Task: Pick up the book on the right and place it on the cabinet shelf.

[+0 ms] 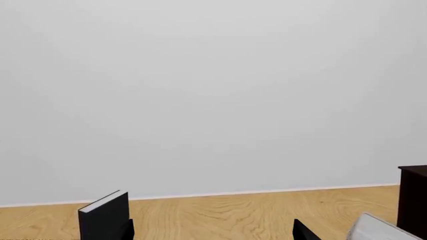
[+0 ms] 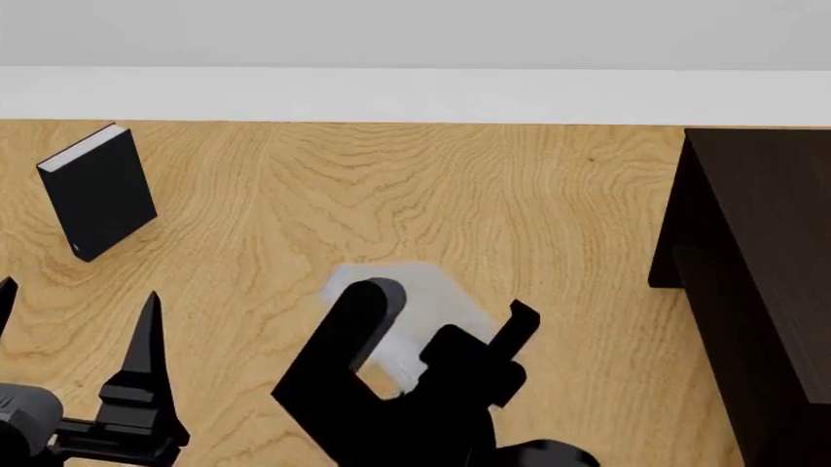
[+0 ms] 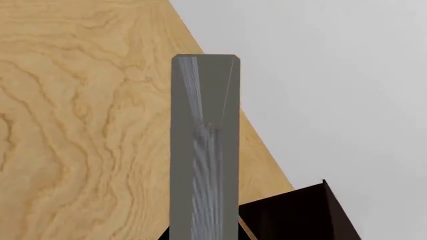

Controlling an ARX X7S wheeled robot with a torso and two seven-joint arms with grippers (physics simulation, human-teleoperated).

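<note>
Head view: the right gripper [image 2: 449,345] is clamped on the grey book [image 2: 396,316], lifted over the wood floor [image 2: 389,195], with the dark cabinet [image 2: 760,253] off to its right. Left gripper [image 2: 78,321] hangs spread and empty, the black book [image 2: 97,190] ahead of it.

Left wrist view: only a corner of the book [image 1: 377,227] shows beside the cabinet [image 1: 412,200].

Right wrist view: the book [image 3: 205,150] runs straight out from the jaws — its grey spine showing, which the head view hides. Probably stiff, hefty and smooth-covered, so pinch across the covers.

We see a bare simulated room: a light wood-grain plank floor [image 2: 429,185], a plain pale grey wall [image 1: 213,90] with a white skirting strip [image 2: 389,94], and a very dark brown wooden cabinet [image 2: 766,253].
</note>
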